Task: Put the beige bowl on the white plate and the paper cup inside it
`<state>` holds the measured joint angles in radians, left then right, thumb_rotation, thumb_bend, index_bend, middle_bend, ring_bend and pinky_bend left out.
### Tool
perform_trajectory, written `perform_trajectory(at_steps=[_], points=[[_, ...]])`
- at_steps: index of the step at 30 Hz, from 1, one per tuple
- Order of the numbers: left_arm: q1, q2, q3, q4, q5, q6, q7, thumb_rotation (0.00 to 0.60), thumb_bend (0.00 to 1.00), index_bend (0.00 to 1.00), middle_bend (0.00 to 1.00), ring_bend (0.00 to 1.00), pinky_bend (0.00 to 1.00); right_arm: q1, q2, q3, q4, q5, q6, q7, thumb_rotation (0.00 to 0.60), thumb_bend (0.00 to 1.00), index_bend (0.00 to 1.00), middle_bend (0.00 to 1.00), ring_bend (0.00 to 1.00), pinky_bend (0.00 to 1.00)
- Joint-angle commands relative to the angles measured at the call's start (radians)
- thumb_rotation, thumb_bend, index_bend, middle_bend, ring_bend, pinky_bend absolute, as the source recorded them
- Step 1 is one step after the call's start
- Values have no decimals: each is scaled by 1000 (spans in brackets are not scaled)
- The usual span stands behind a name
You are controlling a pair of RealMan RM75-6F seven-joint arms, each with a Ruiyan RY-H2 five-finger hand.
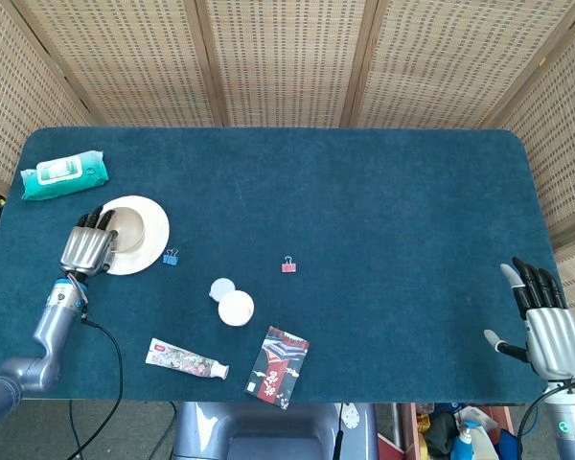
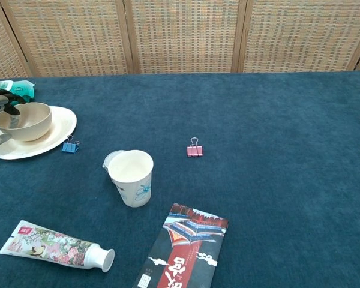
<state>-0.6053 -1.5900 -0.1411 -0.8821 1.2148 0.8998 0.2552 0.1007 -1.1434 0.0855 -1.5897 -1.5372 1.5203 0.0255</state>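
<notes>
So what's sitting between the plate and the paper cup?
A small white lid right by the cup, and the blue clip, just off the plate's rim toward the cup; chest view shows it best.

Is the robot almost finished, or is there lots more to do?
About halfway. The beige bowl sits on the white plate, so that part looks done. The left robot hand grips the bowl's rim. The paper cup stands on the table, outside the bowl, so it has yet to go in. The right robot hand is open and far from everything.
</notes>
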Motion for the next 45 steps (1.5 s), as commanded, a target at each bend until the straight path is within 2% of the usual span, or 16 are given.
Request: perform_trajectory(at_steps=[1, 4, 7, 11, 14, 19, 25, 31, 37, 45], points=[[-3, -9, 4, 15, 0, -4, 11, 600, 419, 591, 75, 0, 110, 0, 0, 1, 1, 1, 0, 2, 600, 146, 4, 0, 0, 0], [2, -12, -5, 17, -20, -9, 13, 600, 257, 425, 8, 0, 53, 0, 0, -1, 1, -4, 2, 1, 600, 146, 4, 0, 0, 0], [6, -3, -9, 3, -29, -9, 14, 600, 131, 280, 0, 0, 23, -1, 0, -1, 0, -5, 4, 0, 600, 146, 4, 0, 0, 0], [12, 38, -15, -51, -33, -9, 0, 600, 10, 187, 0, 0, 18, -2, -1, 0, 0, -5, 8, 0, 600, 146, 4, 0, 0, 0], [19, 101, -20, -129, -19, 13, -14, 600, 0, 158, 0, 0, 17, -2, -2, 0, -1, -7, 9, 0, 600, 146, 4, 0, 0, 0], [34, 188, -34, -257, 8, 71, -44, 600, 0, 156, 0, 0, 17, -2, -2, -1, -1, -10, 10, -3, 600, 146, 4, 0, 0, 0], [47, 306, -54, -463, 86, 170, -76, 600, 7, 174, 0, 0, 22, -2, -2, -4, -4, -16, 10, -6, 600, 146, 4, 0, 0, 0], [41, 384, -39, -665, 184, 215, -56, 600, 49, 221, 0, 0, 42, -3, 0, -4, -6, -17, 12, -6, 600, 146, 3, 0, 0, 0], [20, 367, -14, -762, 234, 207, -5, 600, 65, 259, 0, 0, 46, -5, 2, -2, -6, -16, 18, 0, 600, 146, 4, 0, 0, 0], [-4, 293, 40, -781, 291, 174, 20, 600, 100, 332, 0, 0, 52, -8, 2, 6, -4, -1, 21, -1, 600, 146, 4, 0, 0, 0]])
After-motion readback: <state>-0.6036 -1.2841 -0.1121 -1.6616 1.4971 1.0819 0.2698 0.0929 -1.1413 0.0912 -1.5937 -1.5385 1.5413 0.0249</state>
